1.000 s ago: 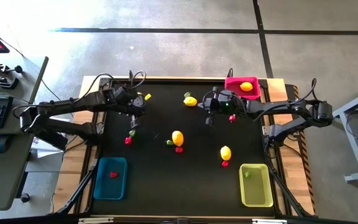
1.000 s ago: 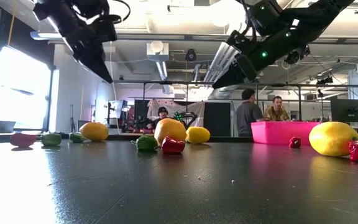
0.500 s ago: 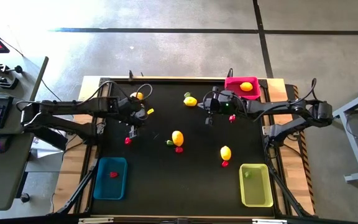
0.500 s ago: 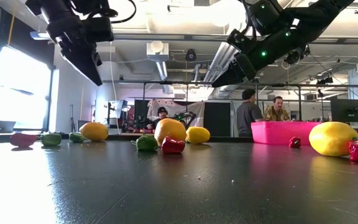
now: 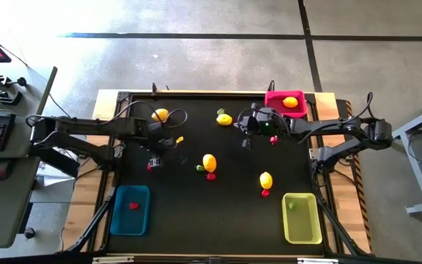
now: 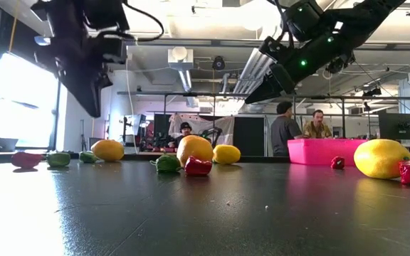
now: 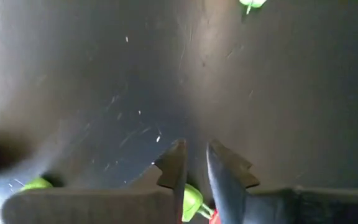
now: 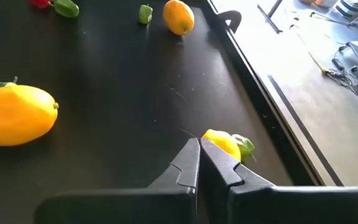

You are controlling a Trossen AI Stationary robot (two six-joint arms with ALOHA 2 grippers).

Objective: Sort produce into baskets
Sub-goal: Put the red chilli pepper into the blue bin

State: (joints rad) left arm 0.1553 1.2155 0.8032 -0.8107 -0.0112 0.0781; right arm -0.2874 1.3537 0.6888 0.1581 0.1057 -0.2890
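Note:
Toy produce lies scattered on the black table (image 5: 189, 205): yellow pieces (image 5: 209, 162) (image 5: 266, 180) (image 5: 224, 119) (image 5: 160, 114) and small red and green pieces. My left gripper (image 5: 154, 155) hangs above the table over a green piece (image 7: 191, 199) and a red piece (image 5: 151, 166), its fingers a narrow gap apart and empty; the low view also shows it (image 6: 91, 107). My right gripper (image 5: 246, 139) hovers shut and empty near the pink basket (image 5: 275, 95), which holds a yellow piece (image 5: 290, 102). The blue basket (image 5: 119, 220) holds a red piece. The yellow-green basket (image 5: 302, 227) holds a green piece.
A yellow piece with a green piece beside it lies just beyond my right gripper's tips, near the table's far edge. A small red piece (image 5: 273, 139) lies beside the right arm. People stand in the room behind the table (image 6: 297, 128).
My left gripper has gone toward the table's near edge and down, and now hangs over the green and red pieces at the table's left. My right arm has kept still.

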